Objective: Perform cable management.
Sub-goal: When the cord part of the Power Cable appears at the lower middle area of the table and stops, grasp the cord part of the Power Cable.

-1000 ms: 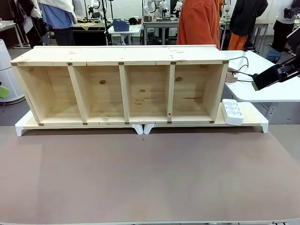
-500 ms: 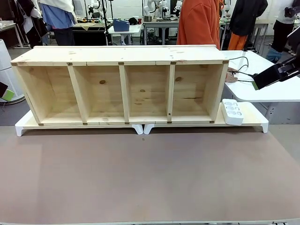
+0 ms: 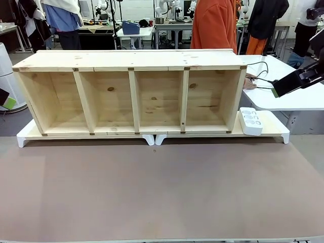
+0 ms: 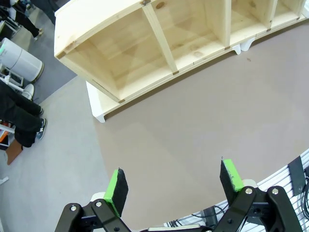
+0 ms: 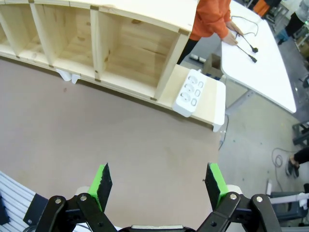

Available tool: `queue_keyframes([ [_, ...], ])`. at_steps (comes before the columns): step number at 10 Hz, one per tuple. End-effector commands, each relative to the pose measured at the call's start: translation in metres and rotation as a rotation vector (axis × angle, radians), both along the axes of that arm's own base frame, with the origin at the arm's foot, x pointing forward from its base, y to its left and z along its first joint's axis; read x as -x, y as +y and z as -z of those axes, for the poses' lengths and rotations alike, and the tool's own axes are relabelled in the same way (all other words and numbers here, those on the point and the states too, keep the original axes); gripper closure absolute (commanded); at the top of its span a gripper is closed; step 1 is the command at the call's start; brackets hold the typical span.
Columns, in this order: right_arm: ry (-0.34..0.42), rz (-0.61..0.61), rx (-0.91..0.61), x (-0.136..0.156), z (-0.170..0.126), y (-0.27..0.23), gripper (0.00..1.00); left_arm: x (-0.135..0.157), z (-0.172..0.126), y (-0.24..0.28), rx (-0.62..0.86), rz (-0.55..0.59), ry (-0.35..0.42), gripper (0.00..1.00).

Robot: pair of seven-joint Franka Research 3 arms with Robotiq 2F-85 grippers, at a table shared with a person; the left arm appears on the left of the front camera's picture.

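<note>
The brown table (image 3: 162, 192) carries a four-bay wooden shelf (image 3: 131, 91) along its far edge; a white power strip (image 3: 251, 120) lies at the shelf's right end; the cable (image 5: 254, 49) lies on a white side table (image 5: 270, 77) beyond the far right corner, a person's hand (image 5: 231, 39) beside it; the left tool (image 4: 173, 181) and right tool (image 5: 158, 186) hang wide apart, empty, above the table.

1. A wooden shelf (image 3: 131, 61) stands along the brown desk's (image 3: 162, 192) far edge.
2. A white power strip (image 3: 251, 120) leans at the shelf's right end.
3. A person's hand (image 3: 249, 82) lies by the cable (image 3: 262, 87) at the white desk's (image 3: 298, 100) left edge.
</note>
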State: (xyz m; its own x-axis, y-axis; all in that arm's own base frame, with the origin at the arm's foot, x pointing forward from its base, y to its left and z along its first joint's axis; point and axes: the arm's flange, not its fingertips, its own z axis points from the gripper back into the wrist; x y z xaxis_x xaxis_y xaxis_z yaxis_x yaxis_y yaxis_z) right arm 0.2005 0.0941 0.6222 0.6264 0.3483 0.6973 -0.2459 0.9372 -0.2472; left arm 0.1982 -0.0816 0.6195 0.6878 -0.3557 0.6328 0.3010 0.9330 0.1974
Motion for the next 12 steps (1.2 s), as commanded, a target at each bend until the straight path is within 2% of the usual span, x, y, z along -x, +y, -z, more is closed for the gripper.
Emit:
queue_keyframes([
  [1,-0.009,0.001,-0.002,-0.0005,-0.0011,-0.0002,0.0,-0.0016,-0.0009,-0.0012,0.009,0.011,-0.006,0.0],
  [12,-0.009,0.001,-0.002,-0.0005,-0.0011,-0.0002,0.0,-0.0016,-0.0009,-0.0012,0.009,0.011,-0.006,0.0],
])
